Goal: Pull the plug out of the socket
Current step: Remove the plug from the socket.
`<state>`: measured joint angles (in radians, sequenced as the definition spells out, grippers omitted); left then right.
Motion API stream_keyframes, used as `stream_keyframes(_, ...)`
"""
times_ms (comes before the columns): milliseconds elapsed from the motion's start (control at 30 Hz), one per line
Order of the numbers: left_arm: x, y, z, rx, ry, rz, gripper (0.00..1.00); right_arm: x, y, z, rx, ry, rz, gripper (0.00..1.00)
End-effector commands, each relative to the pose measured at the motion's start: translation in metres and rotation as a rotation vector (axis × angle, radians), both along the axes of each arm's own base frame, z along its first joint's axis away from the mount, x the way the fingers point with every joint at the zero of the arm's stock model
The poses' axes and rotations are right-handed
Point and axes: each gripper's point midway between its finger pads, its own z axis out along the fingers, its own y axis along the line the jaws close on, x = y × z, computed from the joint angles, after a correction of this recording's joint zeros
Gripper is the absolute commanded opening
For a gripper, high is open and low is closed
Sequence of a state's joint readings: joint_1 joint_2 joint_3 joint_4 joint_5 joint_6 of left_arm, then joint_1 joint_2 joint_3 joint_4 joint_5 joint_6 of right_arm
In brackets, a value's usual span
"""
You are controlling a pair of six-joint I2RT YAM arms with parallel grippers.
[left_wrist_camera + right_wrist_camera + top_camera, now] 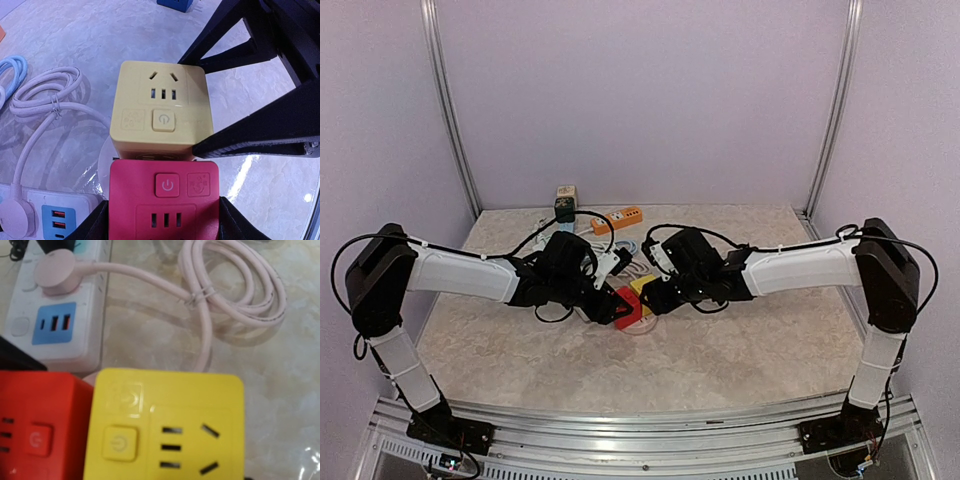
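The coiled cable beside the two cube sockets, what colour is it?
The coiled cable is pale pink; the right wrist view shows it best.

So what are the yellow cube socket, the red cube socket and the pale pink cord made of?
The yellow cube socket and red cube socket: probably hard moulded plastic, smooth with soft sheen, crisp slots. The pale pink cord: looks like bendy rubbery plastic, since it coils in loops.
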<state>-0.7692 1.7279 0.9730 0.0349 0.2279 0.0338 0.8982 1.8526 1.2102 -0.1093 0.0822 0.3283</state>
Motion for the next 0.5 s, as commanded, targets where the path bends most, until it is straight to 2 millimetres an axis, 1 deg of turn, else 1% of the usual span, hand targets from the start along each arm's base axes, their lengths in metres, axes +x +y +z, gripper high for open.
stream_keyframes(0,-0.0191,0.0034,-0.0289,0.053,0.09,-0.034,0.25,0.0006,-0.0024,0.0036,-0.036,-0.049,-0.034,0.0)
stream_keyframes(267,-0.0191,0.0033,-0.0308,0.053,0.094,-0.034,0.24,-0.0061,0.0058,0.0089,-0.128,-0.133,-0.036,0.0)
stream_keyframes(467,-0.0187,0.0027,-0.03,0.05,0.092,-0.034,0.24,-0.0064,0.0059,0.0085,-0.146,-0.139,-0.048,0.0)
